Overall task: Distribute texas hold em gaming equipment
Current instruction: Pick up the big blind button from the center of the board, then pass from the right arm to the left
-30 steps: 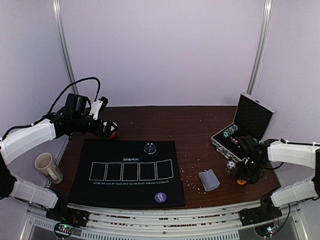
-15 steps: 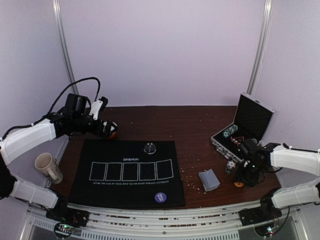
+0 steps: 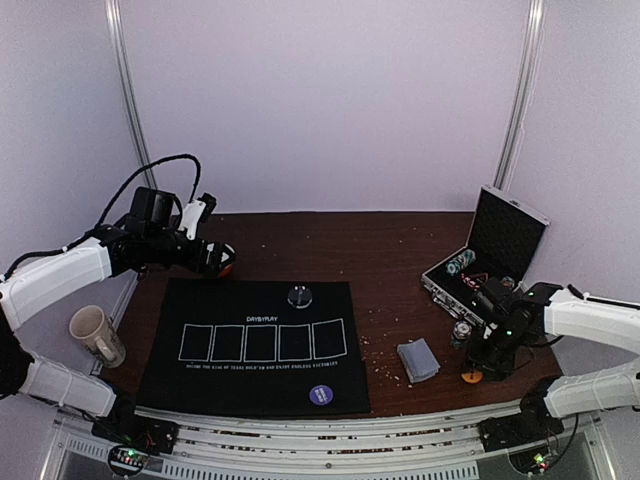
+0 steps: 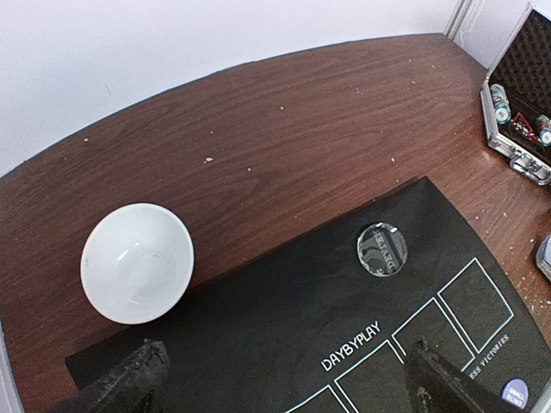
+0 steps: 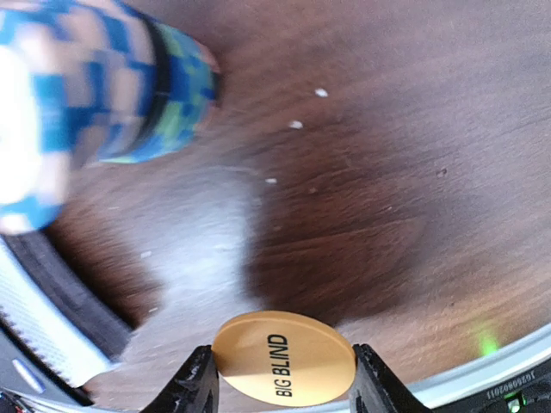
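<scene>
My right gripper (image 3: 478, 368) is shut on an orange "BIG BLIND" chip (image 5: 284, 358), which shows orange at its tip in the top view (image 3: 471, 376), low over the wood right of the grey-blue card deck (image 3: 418, 360). A stack of blue-and-white chips (image 5: 95, 95) stands close by, also in the top view (image 3: 461, 330). A clear round disc (image 4: 381, 249) lies on the black mat (image 3: 230, 380) near its far edge, also in the top view (image 3: 299, 296). A purple-blue chip (image 3: 321, 395) lies at the mat's near edge. My left gripper (image 4: 284, 379) is open above the mat's far left corner.
A white-inside bowl (image 4: 137, 261) sits on the wood beside the mat's far left corner. A beige mug (image 3: 96, 335) lies at the left edge. An open metal case (image 3: 485, 255) with chips stands at the right. Crumbs dot the wood.
My right gripper has moved toward the near edge and slightly left, carrying the orange chip. The left arm has not moved.
</scene>
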You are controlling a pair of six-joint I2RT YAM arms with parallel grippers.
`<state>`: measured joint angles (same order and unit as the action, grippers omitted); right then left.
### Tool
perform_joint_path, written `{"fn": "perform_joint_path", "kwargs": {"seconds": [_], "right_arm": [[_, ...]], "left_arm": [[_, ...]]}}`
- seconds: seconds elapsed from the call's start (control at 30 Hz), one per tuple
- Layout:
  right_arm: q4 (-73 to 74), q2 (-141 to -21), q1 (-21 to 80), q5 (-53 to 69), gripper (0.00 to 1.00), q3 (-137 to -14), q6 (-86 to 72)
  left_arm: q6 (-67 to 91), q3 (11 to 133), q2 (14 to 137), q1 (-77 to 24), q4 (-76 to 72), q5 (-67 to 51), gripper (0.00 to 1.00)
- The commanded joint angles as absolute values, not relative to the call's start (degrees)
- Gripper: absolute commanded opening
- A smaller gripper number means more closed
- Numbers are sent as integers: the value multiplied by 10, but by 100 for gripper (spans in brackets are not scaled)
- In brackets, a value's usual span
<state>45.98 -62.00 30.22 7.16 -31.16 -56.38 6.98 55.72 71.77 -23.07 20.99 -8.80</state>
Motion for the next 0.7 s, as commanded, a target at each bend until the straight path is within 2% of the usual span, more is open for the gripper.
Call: {"fn": "perform_joint_path", "kwargs": {"seconds": [0.0,0.2,0.4,0.53,0.67], "right_arm": [[510,-602,320,76,39,-352,-579],[525,-584,374,79,38,-407,-586],[422,-575,482,100,33,-448,-587],[342,-639,545,85,33,-490,-547],[314,-734,587,4,33,-597,-431]], "left_arm": [[65,574,715,-230,187,-95,98],[69,579,718,-230,187,-111,98],[72,583,717,-230,187,-142,98],[77,587,718,-232,183,-208,96],[83,587,719,-252,174,-305,90]]}}
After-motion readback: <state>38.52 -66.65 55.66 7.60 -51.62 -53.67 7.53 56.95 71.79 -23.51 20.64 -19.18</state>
